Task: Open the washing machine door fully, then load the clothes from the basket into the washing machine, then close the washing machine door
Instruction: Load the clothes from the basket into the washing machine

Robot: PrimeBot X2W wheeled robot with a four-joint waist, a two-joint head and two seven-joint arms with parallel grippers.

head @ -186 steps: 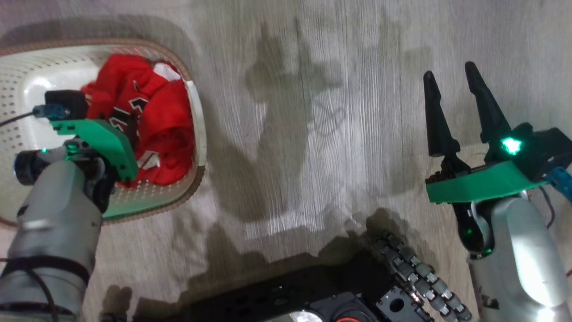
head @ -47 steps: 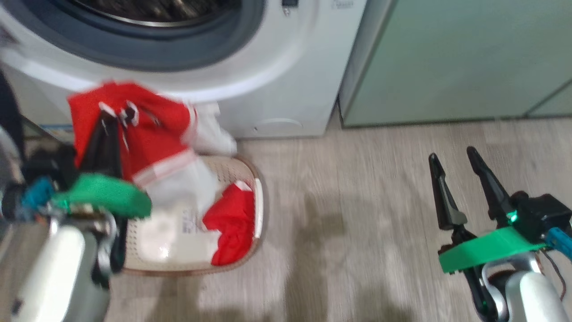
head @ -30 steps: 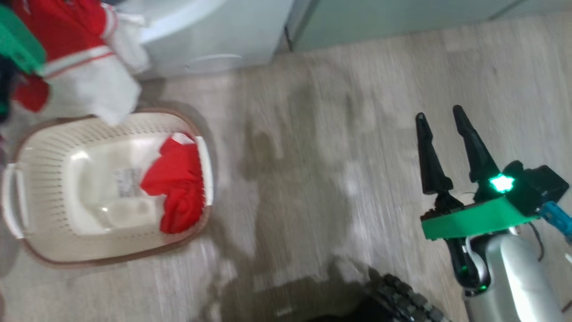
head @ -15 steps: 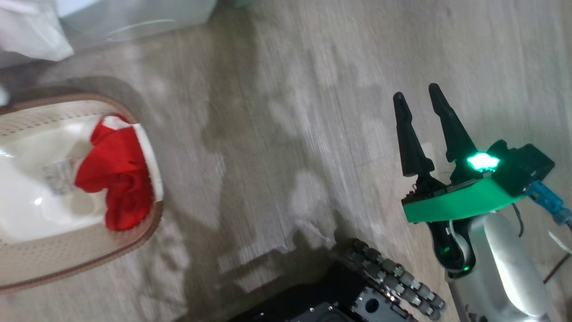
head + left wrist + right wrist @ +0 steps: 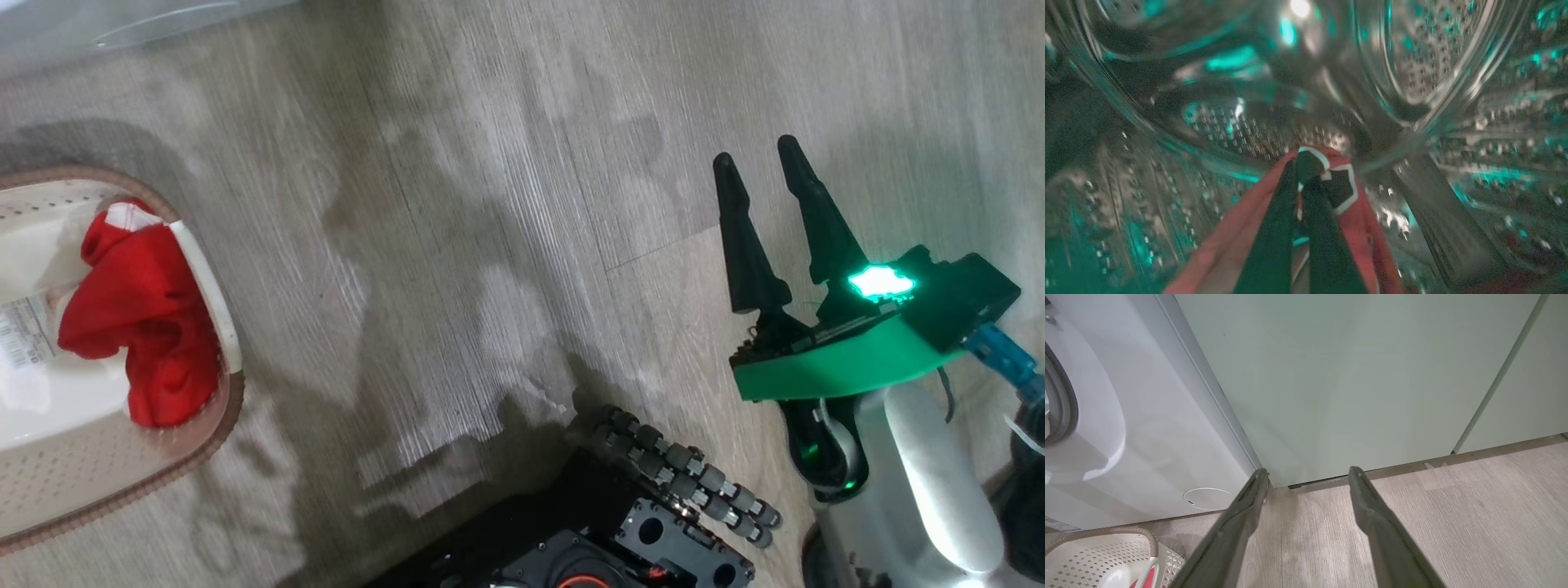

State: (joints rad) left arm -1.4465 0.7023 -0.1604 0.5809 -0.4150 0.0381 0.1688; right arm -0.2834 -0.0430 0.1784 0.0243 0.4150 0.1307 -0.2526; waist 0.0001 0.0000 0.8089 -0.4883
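Left tool (image 5: pixel 1299 171) pinching red white-trimmed jersey (image 5: pixel 1357 224) inside perforated washer drum (image 5: pixel 1425 53), right tool (image 5: pixel 755 155) spread apart

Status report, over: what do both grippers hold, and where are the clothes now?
Left gripper shut on red jersey, inside drum. Right gripper open, empty, above floor. One red garment in basket. No obstruction seen.

Nothing could truly be read. The basket (image 5: pixel 98 474) carried a white sticker (image 5: pixel 24 327) on its floor, its barcode-like lines and print too small to make out. The red jersey (image 5: pixel 1359 216) showed a black, white-edged shape, letter or numeral, I couldn't tell which. A label strip (image 5: pixel 1059 524) low on the washing machine (image 5: pixel 1147 437) was illegible.
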